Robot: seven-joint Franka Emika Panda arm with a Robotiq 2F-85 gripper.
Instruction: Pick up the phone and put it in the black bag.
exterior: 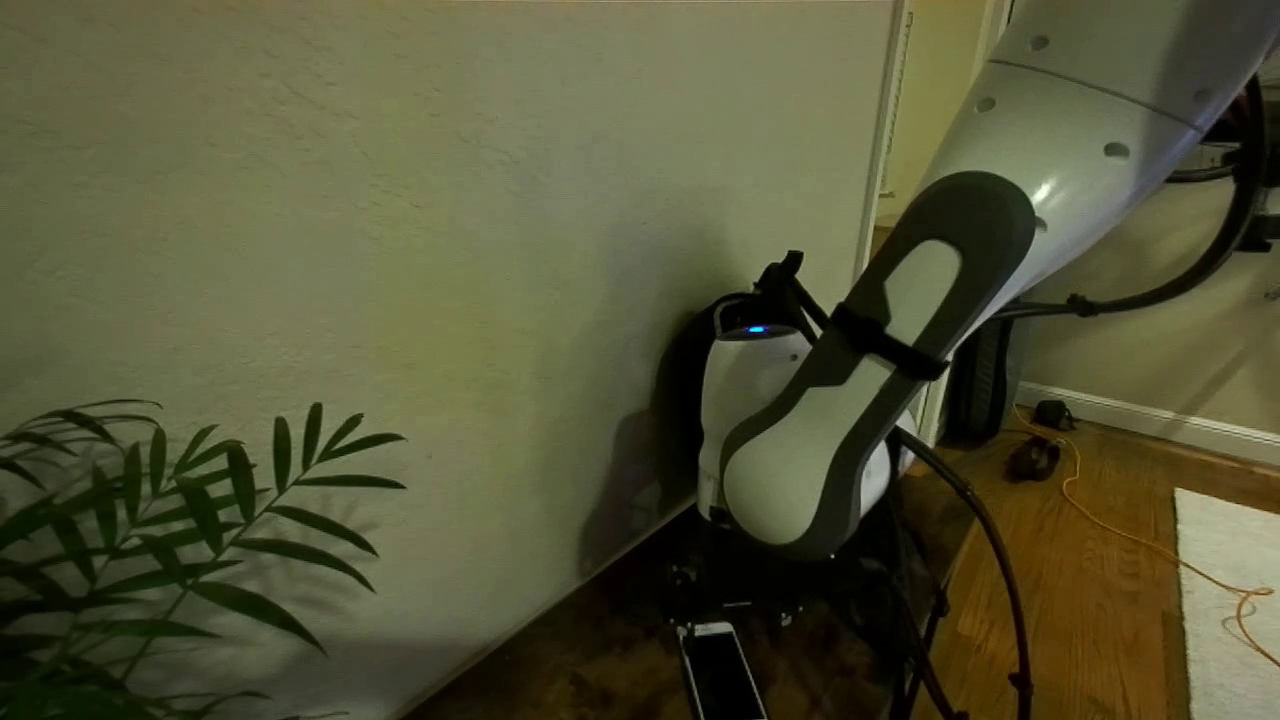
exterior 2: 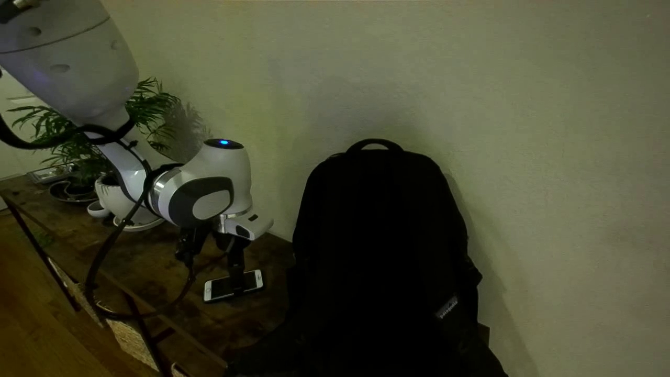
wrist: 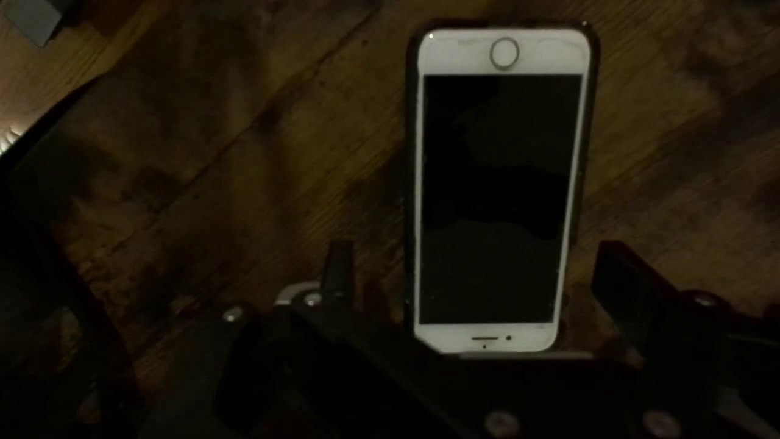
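The phone [wrist: 496, 183] has a white face, a dark screen and a dark case. It lies screen up on the brown wooden table, also seen in both exterior views [exterior: 722, 675] [exterior 2: 220, 289]. My gripper [wrist: 475, 247] is open, with one finger on each side of the phone's near end and a gap on both sides. In an exterior view, the gripper [exterior 2: 238, 285] points down at the phone. The black bag [exterior 2: 382, 251] is a backpack standing upright against the wall, beside the phone and arm. It is too dark to tell whether it is unzipped.
The wooden table [exterior 2: 152, 272] runs along a pale wall [exterior 2: 549, 131]. A leafy plant [exterior: 200, 520] and a white pot [exterior 2: 112, 196] stand at the table's far end from the bag. A black cable [exterior 2: 97, 262] loops from the arm over the table edge.
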